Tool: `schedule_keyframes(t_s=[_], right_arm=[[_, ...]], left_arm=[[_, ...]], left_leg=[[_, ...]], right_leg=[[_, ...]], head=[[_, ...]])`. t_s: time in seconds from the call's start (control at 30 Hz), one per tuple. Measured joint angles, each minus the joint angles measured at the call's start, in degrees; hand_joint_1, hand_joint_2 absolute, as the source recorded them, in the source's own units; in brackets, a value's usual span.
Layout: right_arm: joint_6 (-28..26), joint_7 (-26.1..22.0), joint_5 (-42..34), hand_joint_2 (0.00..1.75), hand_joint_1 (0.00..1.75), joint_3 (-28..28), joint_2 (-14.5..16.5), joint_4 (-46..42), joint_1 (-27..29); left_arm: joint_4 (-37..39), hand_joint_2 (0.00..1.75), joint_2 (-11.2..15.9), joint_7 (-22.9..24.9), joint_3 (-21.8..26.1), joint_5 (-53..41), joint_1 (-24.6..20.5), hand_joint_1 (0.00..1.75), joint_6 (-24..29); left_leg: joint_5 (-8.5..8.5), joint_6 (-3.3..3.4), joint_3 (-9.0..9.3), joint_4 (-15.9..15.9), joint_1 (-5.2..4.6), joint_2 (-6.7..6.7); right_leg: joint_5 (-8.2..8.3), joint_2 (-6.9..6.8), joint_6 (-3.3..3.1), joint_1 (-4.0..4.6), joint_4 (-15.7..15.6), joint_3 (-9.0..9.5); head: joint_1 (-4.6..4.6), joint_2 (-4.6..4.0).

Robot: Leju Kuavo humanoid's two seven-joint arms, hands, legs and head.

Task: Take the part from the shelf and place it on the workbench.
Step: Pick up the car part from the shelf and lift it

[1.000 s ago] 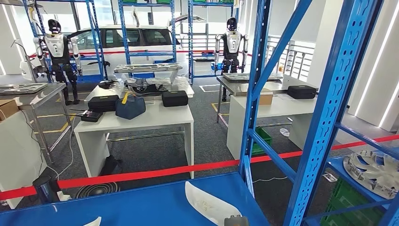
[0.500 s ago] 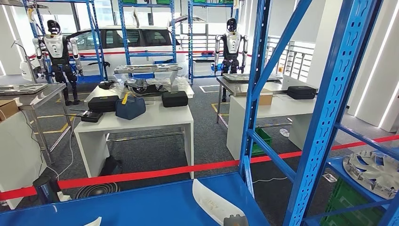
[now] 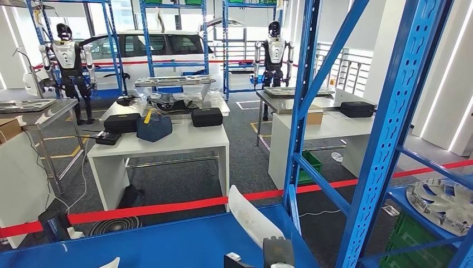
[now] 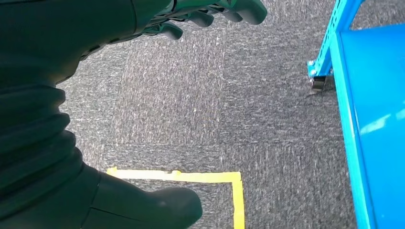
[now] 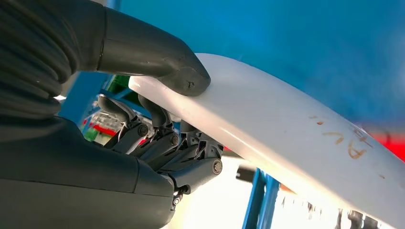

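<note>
A long white curved part (image 3: pixel 250 215) is tilted up over the blue shelf board (image 3: pixel 167 243), its far end in the air. My right hand (image 3: pixel 278 252) holds its near end at the bottom edge of the head view. In the right wrist view that hand (image 5: pixel 119 152) grips the white part (image 5: pixel 286 129), with the thumb (image 5: pixel 176 69) on its top face and the fingers (image 5: pixel 162 138) curled underneath. Orange writing shows on the part. My left hand (image 4: pixel 86 57) hangs over grey carpet, fingers (image 4: pixel 210 14) apart from the thumb, holding nothing.
Blue shelf uprights (image 3: pixel 390 128) and a diagonal brace (image 3: pixel 321 78) stand close on the right. A red tape (image 3: pixel 184 204) runs across beyond the shelf. A white workbench (image 3: pixel 184 142) with black cases stands behind it. Another white piece (image 3: pixel 111 261) lies on the shelf board. A round fan-like part (image 3: pixel 440 201) sits on the right shelf.
The white part has lifted off the shelf board and tilted upward. My right hand has risen further into the head view with it.
</note>
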Motion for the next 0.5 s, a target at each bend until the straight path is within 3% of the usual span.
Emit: schedule_keyframes(t_s=[0.33,0.5], right_arm=[[-7.07,1.59,-0.11,1.75,1.68,-3.75,1.70,-5.23,-5.52],[-7.82,2.60,0.18,1.75,1.68,-5.25,2.30,-8.80,-6.72]], left_arm=[[-0.02,1.75,0.07,4.20,0.00,-0.85,-1.02,0.00,2.47],[-0.03,1.75,0.32,5.82,0.00,-0.99,-1.09,0.00,3.36]], left_leg=[[0.00,-0.01,0.01,0.00,0.00,0.00],[-0.06,0.06,-0.01,0.06,-0.08,0.00]], right_leg=[[-0.01,0.00,-0.01,0.00,0.01,0.00],[0.00,-0.01,0.05,-0.09,-0.04,0.00]], head=[[0.00,-0.01],[0.00,-0.01]])
